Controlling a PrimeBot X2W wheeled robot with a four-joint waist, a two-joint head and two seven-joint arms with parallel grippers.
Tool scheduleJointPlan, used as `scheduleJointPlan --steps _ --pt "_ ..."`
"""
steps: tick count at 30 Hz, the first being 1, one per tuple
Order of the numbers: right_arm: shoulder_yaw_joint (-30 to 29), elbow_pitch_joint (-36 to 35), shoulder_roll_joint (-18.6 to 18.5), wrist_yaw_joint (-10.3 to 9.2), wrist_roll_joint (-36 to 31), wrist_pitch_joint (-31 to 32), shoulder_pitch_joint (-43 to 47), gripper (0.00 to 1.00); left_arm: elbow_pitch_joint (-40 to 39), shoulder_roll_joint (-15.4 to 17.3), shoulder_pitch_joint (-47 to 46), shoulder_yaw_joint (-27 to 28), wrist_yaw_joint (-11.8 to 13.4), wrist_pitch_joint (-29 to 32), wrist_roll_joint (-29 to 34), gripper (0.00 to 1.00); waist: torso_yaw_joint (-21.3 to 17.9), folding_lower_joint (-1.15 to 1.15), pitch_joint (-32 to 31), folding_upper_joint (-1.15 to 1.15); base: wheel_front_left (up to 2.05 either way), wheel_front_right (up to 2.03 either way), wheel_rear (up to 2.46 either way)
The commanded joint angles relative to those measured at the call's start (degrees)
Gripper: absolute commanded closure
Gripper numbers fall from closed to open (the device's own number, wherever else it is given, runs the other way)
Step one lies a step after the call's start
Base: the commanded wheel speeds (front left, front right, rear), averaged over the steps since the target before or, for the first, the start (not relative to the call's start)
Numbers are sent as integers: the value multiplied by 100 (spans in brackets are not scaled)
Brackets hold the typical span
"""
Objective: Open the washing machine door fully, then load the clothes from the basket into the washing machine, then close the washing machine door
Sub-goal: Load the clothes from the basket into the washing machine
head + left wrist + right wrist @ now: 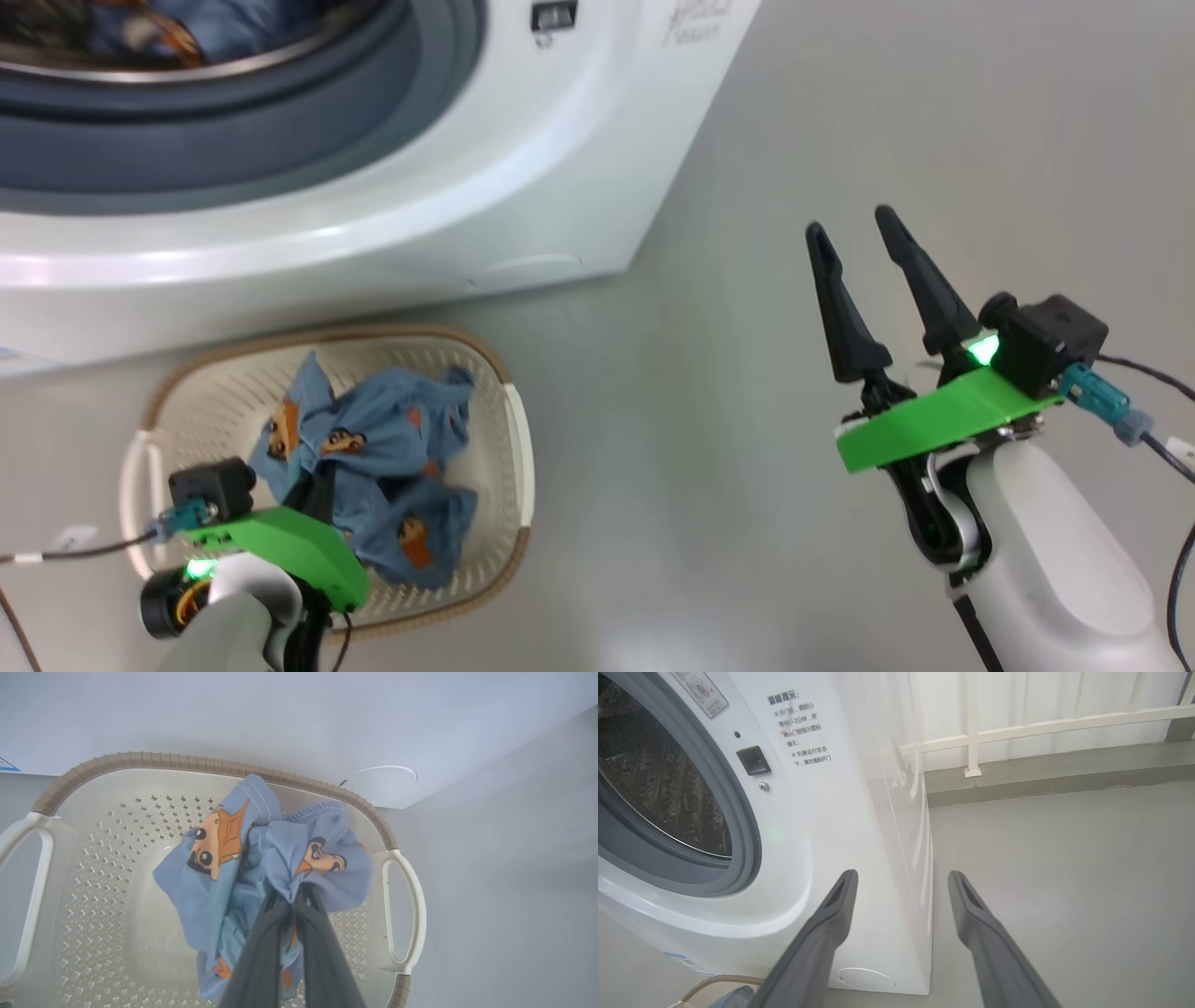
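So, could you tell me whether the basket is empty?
Not empty: bunched light-blue clothes lie in the basket, gripped by the left gripper.

Light-blue cartoon-print clothes (210, 896), cream basket (93, 882)

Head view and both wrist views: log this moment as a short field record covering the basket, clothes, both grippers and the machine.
basket: on the floor in front of the washing machine, clothes bunched inside
left gripper: shut on the clothes, down in the basket
right gripper: open, holding nothing, above bare floor beside the machine
drum: opening uncovered, some blue fabric already inside
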Motion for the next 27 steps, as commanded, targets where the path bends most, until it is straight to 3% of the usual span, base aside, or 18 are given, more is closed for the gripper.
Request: scheduleJointPlan --steps 1,13,21,27 --pt "46 -82 -63 32 35 -45 201 0 -236 150 216 82 4 -107 -154 100 272 0 -617 0 0 0 0" --pt "25 45 -196 32 127 -45 579 0 -1339 203 658 -14 4 -199 -605 100 582 0 -1379 0 0 0 0" --pt "49 121 -259 32 196 -45 804 0 -2428 232 1046 470 17 -202 -230 100 713 0 -1860 0 0 0 0" --pt "57 148 -329 32 252 -45 955 0 -3337 210 1367 787 170 -202 74 100 746 0 -2132 0 0 0 0"
